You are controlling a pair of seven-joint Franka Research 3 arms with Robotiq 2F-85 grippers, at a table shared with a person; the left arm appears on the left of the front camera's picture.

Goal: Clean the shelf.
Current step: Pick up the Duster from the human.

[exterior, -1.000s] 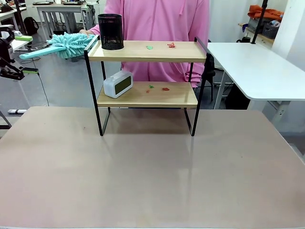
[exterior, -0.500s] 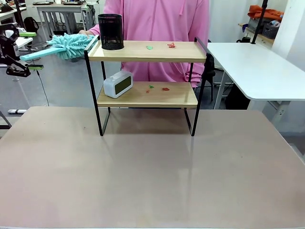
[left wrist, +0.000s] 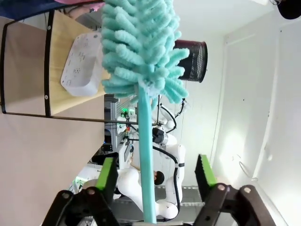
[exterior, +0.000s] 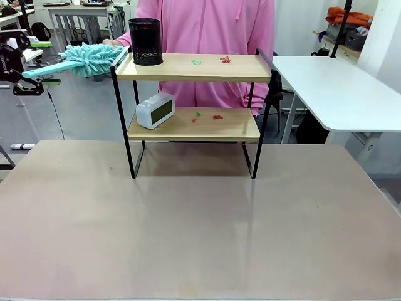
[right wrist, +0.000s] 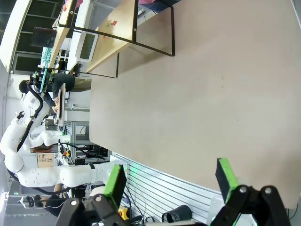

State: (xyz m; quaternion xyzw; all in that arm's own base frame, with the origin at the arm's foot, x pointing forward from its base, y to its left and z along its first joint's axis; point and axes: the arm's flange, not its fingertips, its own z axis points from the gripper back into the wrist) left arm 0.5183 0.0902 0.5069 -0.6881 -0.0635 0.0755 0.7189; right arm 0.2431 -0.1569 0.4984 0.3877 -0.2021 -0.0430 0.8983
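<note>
The shelf [exterior: 194,68] stands at the table's far side, two wooden boards in a black frame. Small green and red scraps [exterior: 225,59] lie on both boards. A person's hand [exterior: 113,42] holds a teal fluffy duster [exterior: 94,59] left of the top board, handle pointing left. My left gripper [exterior: 44,63] is at the far left, its fingers astride that handle. In the left wrist view the duster [left wrist: 141,52] runs between the wide-apart fingers of the left gripper [left wrist: 156,162]. My right gripper [right wrist: 171,174] hangs open over the table's near edge, nothing in it.
A black mesh cup [exterior: 145,41] stands on the top board's left end. A white digital clock [exterior: 155,110] sits on the lower board's left end. The beige table [exterior: 200,226] is bare in front of the shelf. A white table [exterior: 338,88] stands at the right.
My left gripper has moved slightly to the right, so the duster's handle now lies between its fingers. The right arm, shelf and the things on it have not moved.
</note>
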